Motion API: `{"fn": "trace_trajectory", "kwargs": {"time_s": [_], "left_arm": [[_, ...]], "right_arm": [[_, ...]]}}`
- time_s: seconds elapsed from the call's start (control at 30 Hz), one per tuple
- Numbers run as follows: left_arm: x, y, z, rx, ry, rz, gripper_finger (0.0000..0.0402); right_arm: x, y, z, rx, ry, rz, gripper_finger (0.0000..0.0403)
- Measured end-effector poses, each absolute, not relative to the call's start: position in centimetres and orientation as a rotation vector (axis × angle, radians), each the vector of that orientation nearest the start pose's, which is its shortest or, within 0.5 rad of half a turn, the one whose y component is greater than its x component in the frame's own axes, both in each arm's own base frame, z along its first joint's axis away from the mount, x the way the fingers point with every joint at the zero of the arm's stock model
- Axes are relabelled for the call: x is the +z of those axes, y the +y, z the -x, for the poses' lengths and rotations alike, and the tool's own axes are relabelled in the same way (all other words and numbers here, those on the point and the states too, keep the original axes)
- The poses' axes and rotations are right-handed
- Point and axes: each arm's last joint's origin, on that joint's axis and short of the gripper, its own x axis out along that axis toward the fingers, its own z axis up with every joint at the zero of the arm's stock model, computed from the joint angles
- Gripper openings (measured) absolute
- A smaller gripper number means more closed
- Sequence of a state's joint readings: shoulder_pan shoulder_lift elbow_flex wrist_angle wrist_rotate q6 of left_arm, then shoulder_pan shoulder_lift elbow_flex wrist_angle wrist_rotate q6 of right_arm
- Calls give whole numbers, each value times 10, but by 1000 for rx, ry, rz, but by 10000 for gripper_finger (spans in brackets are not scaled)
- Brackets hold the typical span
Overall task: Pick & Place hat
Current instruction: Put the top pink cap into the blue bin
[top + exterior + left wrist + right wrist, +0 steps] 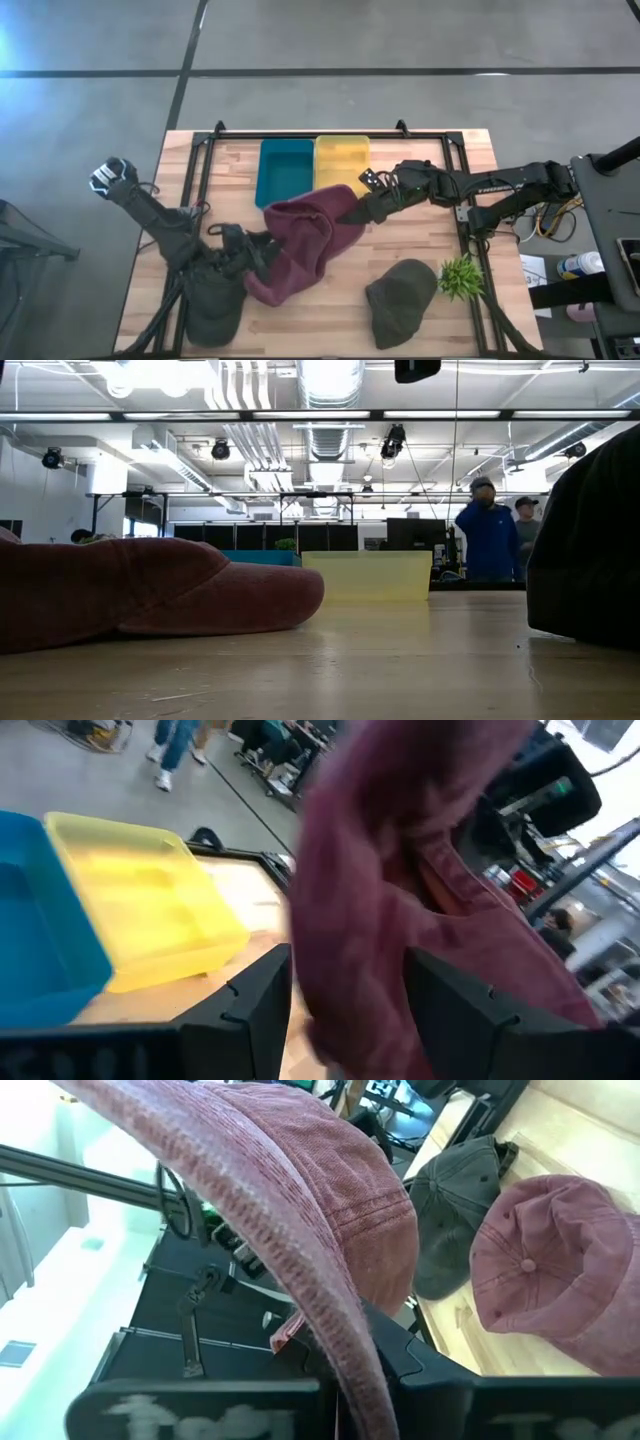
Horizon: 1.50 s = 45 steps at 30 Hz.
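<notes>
Left hand (262, 250): its fingertips are covered from above by the maroon hat (300, 245); contact with the fabric cannot be confirmed. Right hand (352, 213): a fingertip shows on top of the same hat's edge. In the right wrist view, the maroon brim (300, 1280) runs between the fingers. In the low view, the dark hat (590, 550) is cut off by the right edge, the maroon hat by the left. The blue bin (262, 557) is mostly concealed behind it. The two people (492, 530) in the background are too small to detail.
</notes>
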State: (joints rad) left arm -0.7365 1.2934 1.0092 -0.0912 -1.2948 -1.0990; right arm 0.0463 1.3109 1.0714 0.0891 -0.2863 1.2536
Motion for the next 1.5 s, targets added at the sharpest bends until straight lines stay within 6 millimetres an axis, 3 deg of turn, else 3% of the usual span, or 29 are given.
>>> {"fn": "trace_trajectory", "kwargs": {"time_s": [0.33, 0.43, 0.6, 0.9, 1.17, 1.3, 1.5], "left_arm": [[330, -144, -241, 485, -74, 683, 163], [332, -142, -242, 483, -76, 654, 123], [332, -142, -242, 485, -70, 629, 23], [326, -141, -240, 509, -22, 560, 3], [314, -138, -235, 533, 99, 516, 1], [331, -137, -238, 492, 149, 421, 1], [380, -136, -250, 444, 163, 195, 1]], "right_arm": [[345, 21, -298, 188, 329, -1257, 13], [345, 21, -298, 188, 329, -1254, 13], [343, 21, -298, 174, 344, -1240, 20], [336, 16, -293, 100, 406, -1170, 133], [330, 6, -264, -104, 521, -1002, 205], [334, 3, -245, -206, 527, -921, 219], [340, 1, -224, -268, 538, -899, 224]]}}
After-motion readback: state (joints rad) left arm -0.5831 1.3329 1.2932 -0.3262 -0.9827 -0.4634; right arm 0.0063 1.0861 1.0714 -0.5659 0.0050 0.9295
